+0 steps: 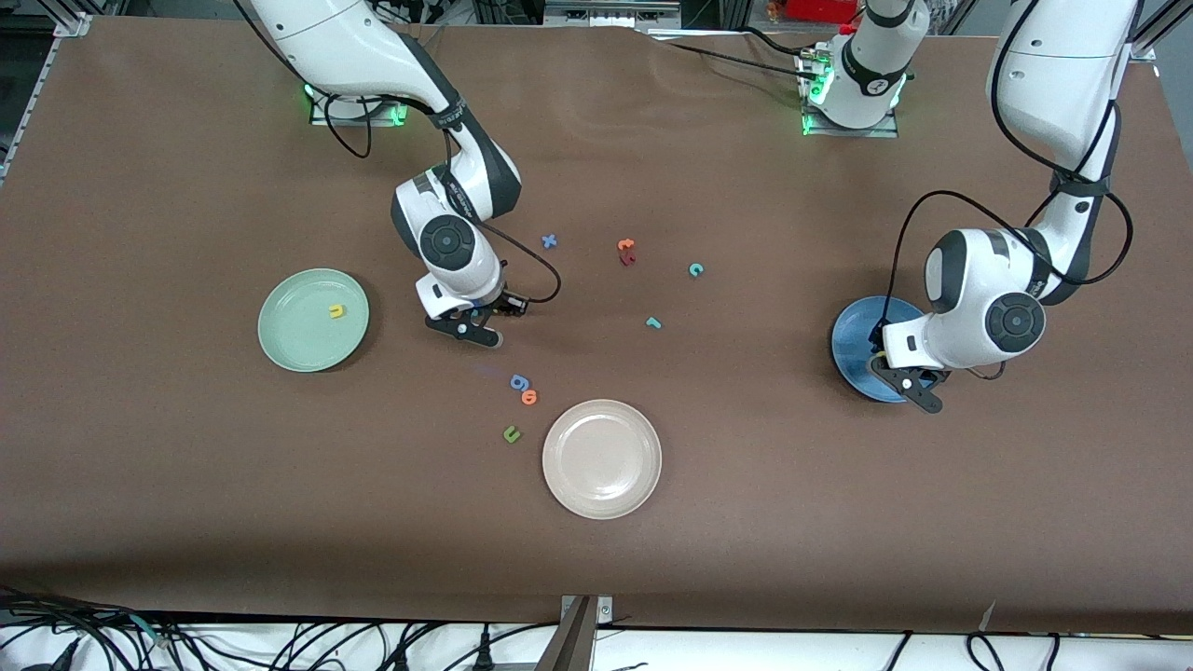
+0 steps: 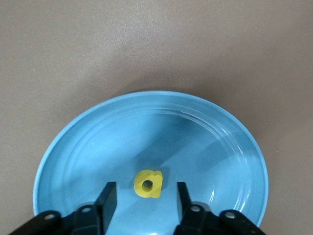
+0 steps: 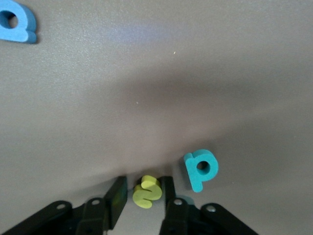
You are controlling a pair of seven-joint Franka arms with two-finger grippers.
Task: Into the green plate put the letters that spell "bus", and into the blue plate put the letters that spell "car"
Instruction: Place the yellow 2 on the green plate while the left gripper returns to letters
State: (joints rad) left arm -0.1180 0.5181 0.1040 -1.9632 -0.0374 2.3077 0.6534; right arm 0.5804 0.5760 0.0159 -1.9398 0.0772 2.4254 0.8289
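Closing on the yellow s (image 3: pixel 147 192), the right gripper (image 3: pixel 144 198) risks dragging the teal b (image 3: pixel 201 169) just beside it; the left gripper (image 2: pixel 146 203) is parted, the yellow a (image 2: pixel 148 183) released in the blue plate (image 2: pixel 215 142).

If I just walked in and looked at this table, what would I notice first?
Probably the two big white robot arms. The left gripper is over the blue plate with its fingers apart, and a little yellow a lies in the plate between them. The right gripper is down at the table between the green plate and the beige plate, closing on a yellow s, with a teal b beside it.
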